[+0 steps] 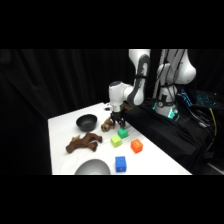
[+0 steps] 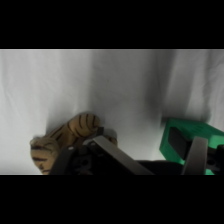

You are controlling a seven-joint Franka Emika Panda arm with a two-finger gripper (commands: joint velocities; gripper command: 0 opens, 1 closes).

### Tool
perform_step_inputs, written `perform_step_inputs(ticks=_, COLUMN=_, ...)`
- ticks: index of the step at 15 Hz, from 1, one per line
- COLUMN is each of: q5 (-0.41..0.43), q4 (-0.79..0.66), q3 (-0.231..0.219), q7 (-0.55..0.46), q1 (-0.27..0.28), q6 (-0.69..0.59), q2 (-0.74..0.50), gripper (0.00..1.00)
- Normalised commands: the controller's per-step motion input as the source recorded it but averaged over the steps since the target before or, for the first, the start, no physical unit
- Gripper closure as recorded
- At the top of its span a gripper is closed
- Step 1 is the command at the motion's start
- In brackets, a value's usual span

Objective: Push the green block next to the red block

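Observation:
The green block [image 1: 122, 133] is a small emerald cube on the white table, just in front of and below my gripper [image 1: 119, 121]. The red block [image 1: 136, 145], an orange-red cube, lies a short way nearer the camera and to the right, apart from the green one. In the wrist view the green block [image 2: 186, 137] sits at the lower right, partly behind my right finger [image 2: 197, 155]. My gripper [image 2: 149, 141] is open, with only bare table between its fingers.
A lime cube [image 1: 116, 141] rests left of the green block, and a blue cube [image 1: 120, 163] lies near the front edge. A tiger plush [image 1: 107, 124] [image 2: 70, 135] lies beside the gripper. Further left are a black bowl [image 1: 86, 122] and a brown plush [image 1: 82, 143]. A grey bowl is at the front.

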Motion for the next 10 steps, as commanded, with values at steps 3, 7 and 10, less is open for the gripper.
perform_step_inputs(ticks=3, q5=-0.198, q4=-0.06, q3=-0.029, q7=0.24, q1=0.196, q6=0.20, q2=0.03, gripper=0.00)
perform_step_inputs(ticks=7, q5=-0.263, q4=-0.13, q3=-0.133, q7=0.46, q1=0.441, q6=0.26, q2=0.03, gripper=0.00)
perform_step_inputs(ticks=10, q5=-0.269, q4=-0.11, q3=-0.178, q7=0.49, q1=0.518, q6=0.20, q2=0.06, gripper=0.00)
